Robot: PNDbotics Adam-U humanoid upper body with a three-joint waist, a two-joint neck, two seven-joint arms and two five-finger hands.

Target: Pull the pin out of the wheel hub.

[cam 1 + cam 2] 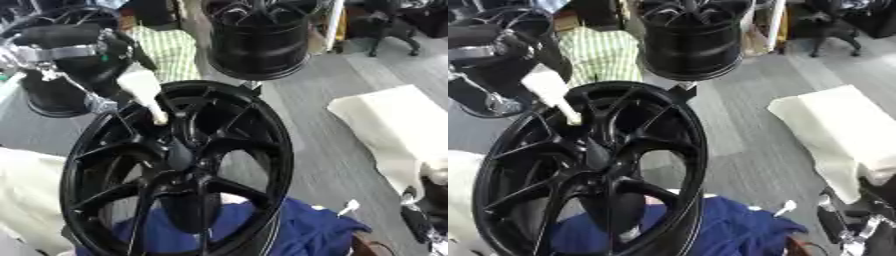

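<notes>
Large glossy black multi-spoke alloy wheel hub (175,170) lies flat, face up, at lower centre-left of the frame, resting against a blue cloth (302,230) at the bottom. A white tapered pin-like piece (147,97) sits at the rim's upper left, its narrow tip down between the spokes, its wide end up.

The left hand (66,47), black with silver joints, comes in at the upper left of the frame, above and just left of the pin's wide end. Cannot tell whether its fingers are curled on the pin or merely beside it; contact is hidden. The right hand (859,227) shows only as dark parts at the lower right corner, idle; finger state cannot be told there either.

Judgement: step in hand is gripping and drawing the pin. To do it well, take the pin at the wide upper end and pull along its own axis, up and toward the upper left, not sideways, or the tip may bind against a spoke. The wheel lies flat, so it will not roll.

A second black wheel (258,37) stands at top centre, a cream foam sheet (394,130) at right.
</notes>
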